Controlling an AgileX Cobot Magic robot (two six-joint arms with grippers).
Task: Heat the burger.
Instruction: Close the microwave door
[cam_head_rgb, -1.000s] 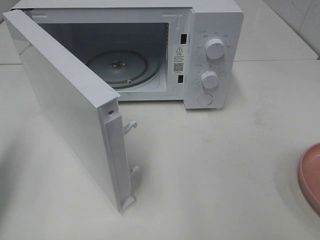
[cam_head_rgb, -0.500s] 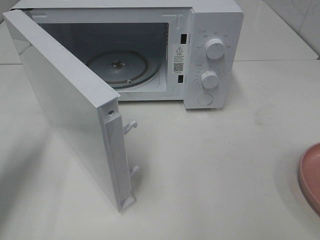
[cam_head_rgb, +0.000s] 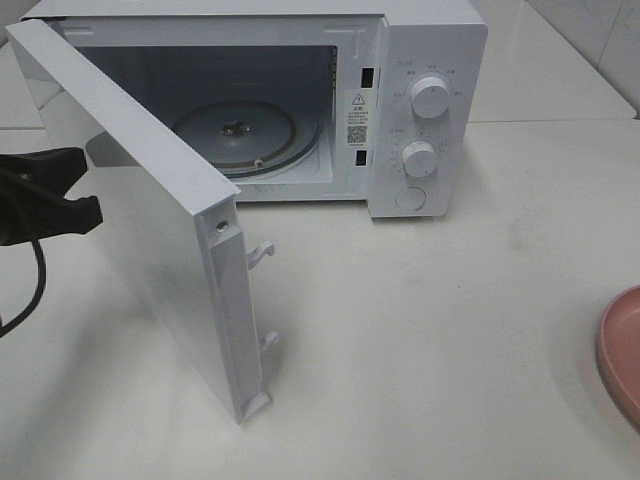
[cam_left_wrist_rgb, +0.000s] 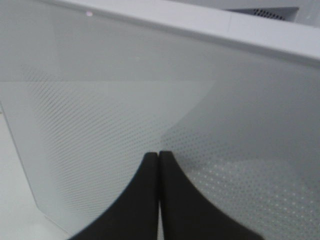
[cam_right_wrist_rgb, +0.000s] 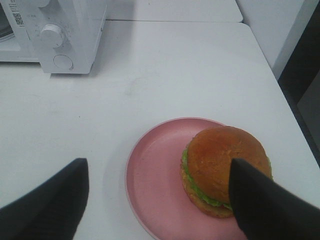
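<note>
The burger (cam_right_wrist_rgb: 225, 167), with a golden-brown bun and green lettuce, sits on the right part of a pink plate (cam_right_wrist_rgb: 152, 185) in the right wrist view. My right gripper (cam_right_wrist_rgb: 157, 170) is open wide above the plate, with one finger (cam_right_wrist_rgb: 262, 205) over the burger's near side and nothing held. It is out of the exterior view, where only the plate's edge (cam_head_rgb: 622, 352) shows at the far right and the burger is hidden. My left gripper (cam_head_rgb: 85, 200) is shut and empty at the outer face of the open microwave door (cam_head_rgb: 140, 230); its tips (cam_left_wrist_rgb: 159, 162) point at the dotted pane.
The white microwave (cam_head_rgb: 425, 40) stands at the back with its door swung out to the front left. Its glass turntable (cam_head_rgb: 235, 130) is bare. Two knobs (cam_head_rgb: 430, 97) and a round button (cam_head_rgb: 410, 198) are on its right panel. The white table drops off right of the plate.
My left gripper has come into the exterior view from the left edge, up to the outer side of the door. The microwave, door and plate have not moved.
</note>
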